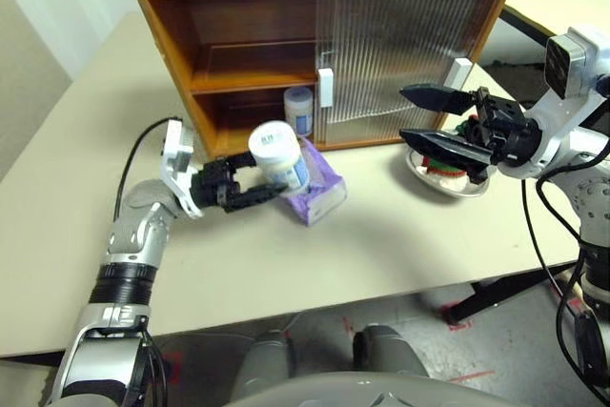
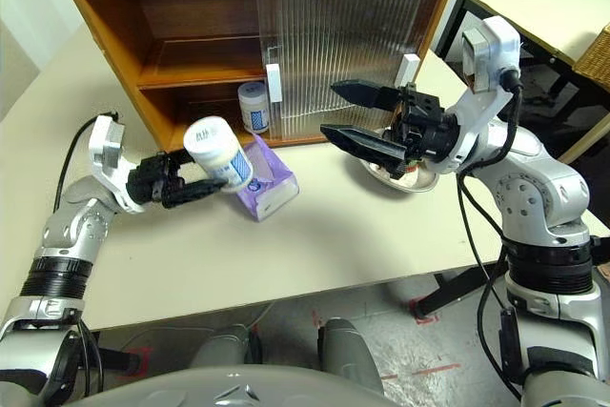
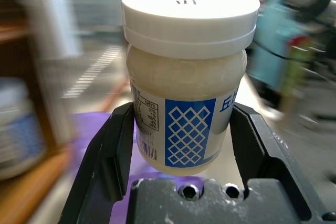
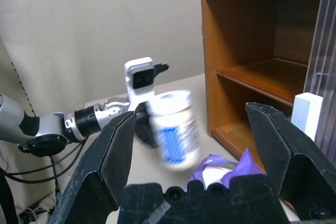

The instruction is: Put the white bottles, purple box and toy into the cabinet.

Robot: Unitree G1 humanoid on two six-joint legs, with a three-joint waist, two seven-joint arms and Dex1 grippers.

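Bottle sat clamped between L gripper's fingers, lifted off the table just above the purple box and in front of the cabinet's open left bay, prob. so it could go in beside the 2nd bottle already on the bottom shelf. R gripper hung empty w/ jaws wide by the ribbed door, over the dish holding the toy; likely waiting its turn, clear of the left arm's path.
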